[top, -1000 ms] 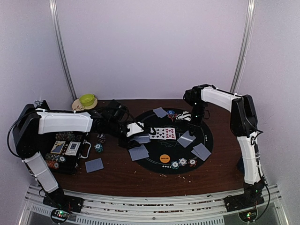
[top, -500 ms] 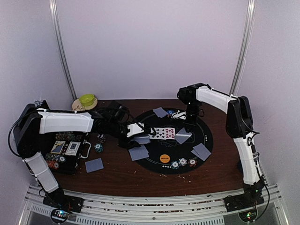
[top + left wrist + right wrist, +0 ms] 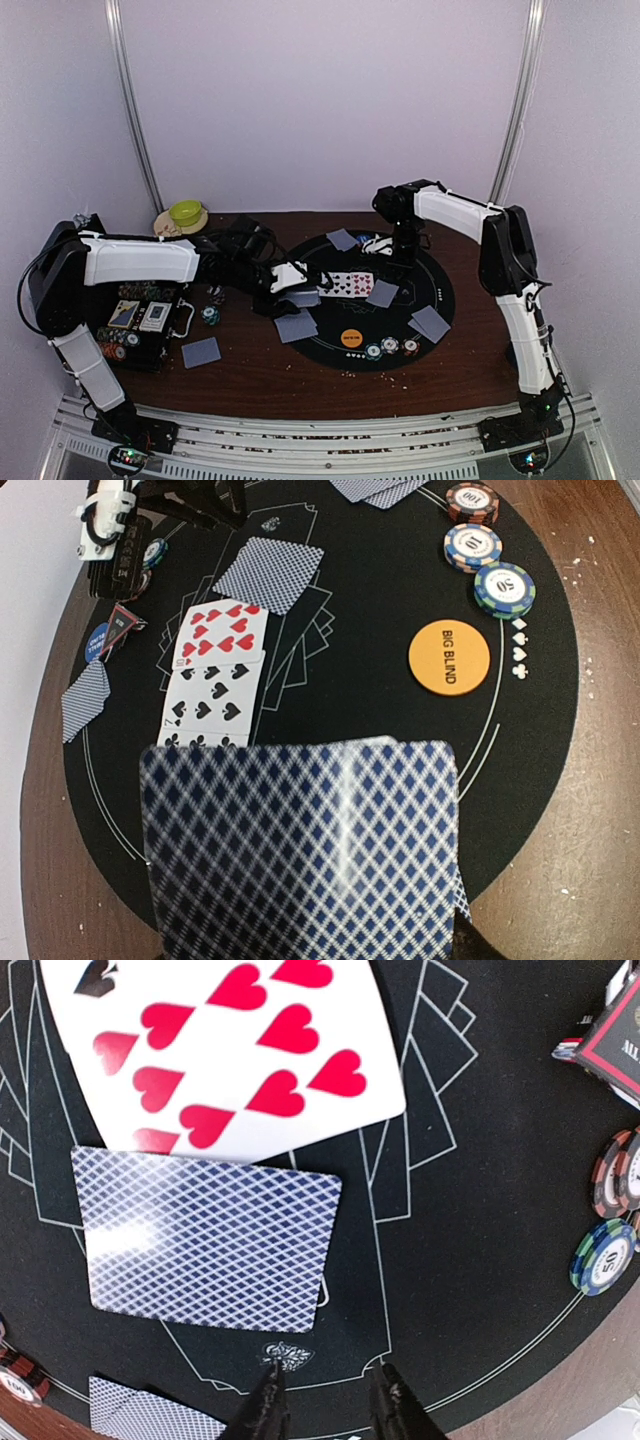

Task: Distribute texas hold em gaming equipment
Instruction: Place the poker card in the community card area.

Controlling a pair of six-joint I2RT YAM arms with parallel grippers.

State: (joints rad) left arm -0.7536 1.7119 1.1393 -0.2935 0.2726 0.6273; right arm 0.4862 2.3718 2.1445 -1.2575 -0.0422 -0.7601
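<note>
My left gripper (image 3: pixel 292 284) is shut on a stack of blue-backed cards (image 3: pixel 300 850) held over the near left of the round black mat (image 3: pixel 440 275); its fingers are hidden behind them. My right gripper (image 3: pixel 325 1402) is open and empty, low over the mat, just short of a face-down card (image 3: pixel 210 1250) lying beside the face-up row (image 3: pixel 345 285) with the ten of hearts (image 3: pixel 230 1050). The orange Big Blind disc (image 3: pixel 449 660) and three striped chips (image 3: pixel 505 588) lie at the mat's near edge. More face-down cards (image 3: pixel 430 322) lie round the mat.
The black chip case (image 3: pixel 140 320) stands open at the left with chips and cards in it. Loose chips (image 3: pixel 210 315) and a face-down card (image 3: pixel 200 352) lie on the brown table. A green bowl (image 3: pixel 186 212) sits at the back left. Chips (image 3: pixel 605 1255) lie near the right gripper.
My right arm has swung left towards the mat's middle, and the face-down card has shifted left to lie beside the face-up row. The left arm has stayed put.
</note>
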